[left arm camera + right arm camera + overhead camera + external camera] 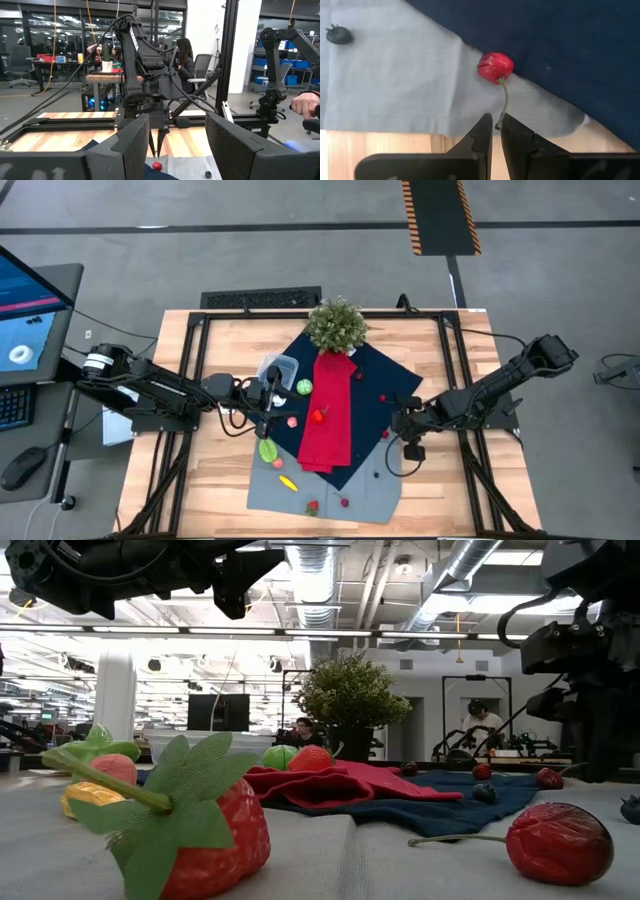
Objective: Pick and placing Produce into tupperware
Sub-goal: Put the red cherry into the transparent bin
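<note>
Produce: small red cherry (495, 67) with thin green stem lies on grey cloth (395, 85), just ahead of right tool (496, 131), whose nearly-together fingers straddle the stem tip; left tool (262, 396), fingers apart, hovers beside clear tupperware (280, 369).

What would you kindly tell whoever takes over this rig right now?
Left end effector: open, empty, beside the tupperware.
Right end effector: low at the stem tip of a cherry that lies on the grey cloth; grip unclear.
Done: no produce shows in the tupperware.
Left: everything, including the green round piece, pink piece, green leafy piece, yellow piece and the cherry.
</note>
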